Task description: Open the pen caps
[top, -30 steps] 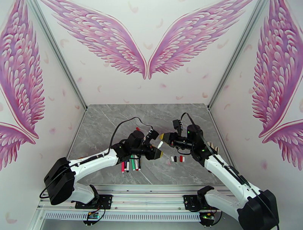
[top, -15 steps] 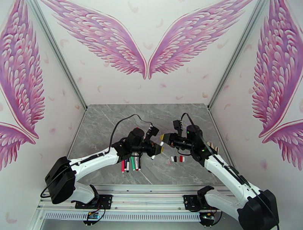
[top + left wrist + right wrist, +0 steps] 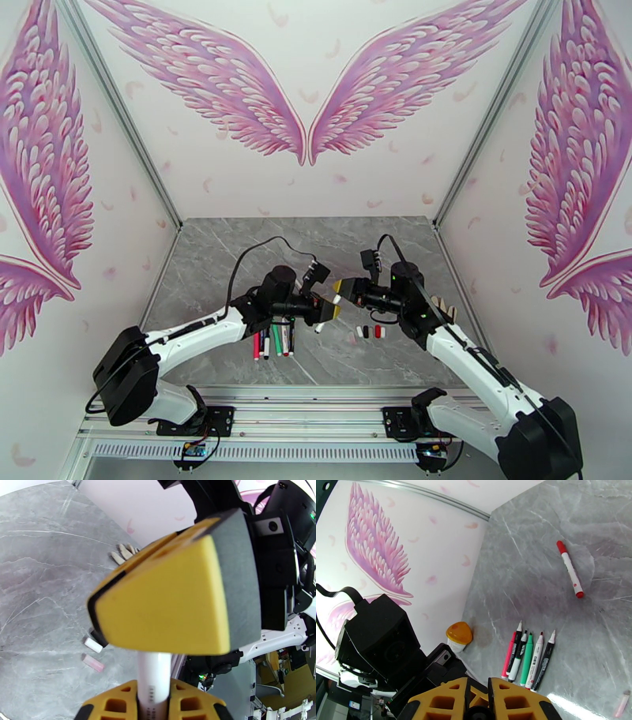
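Left wrist view: my left pincer [image 3: 154,704] is clamped on a white pen [image 3: 154,669], and my right pincer [image 3: 477,697] grips its far end (the cap itself is hidden). Loose pen caps [image 3: 370,331] lie left of that pen.

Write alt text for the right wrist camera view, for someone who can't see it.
Five uncapped marker pens lie side by side on a grey marble table, with a red-capped white pen apart beyond them. The right hand's yellow fingers sit shut at the bottom edge, the left arm's black wrist at left, and a pink cap in the bottom right corner.
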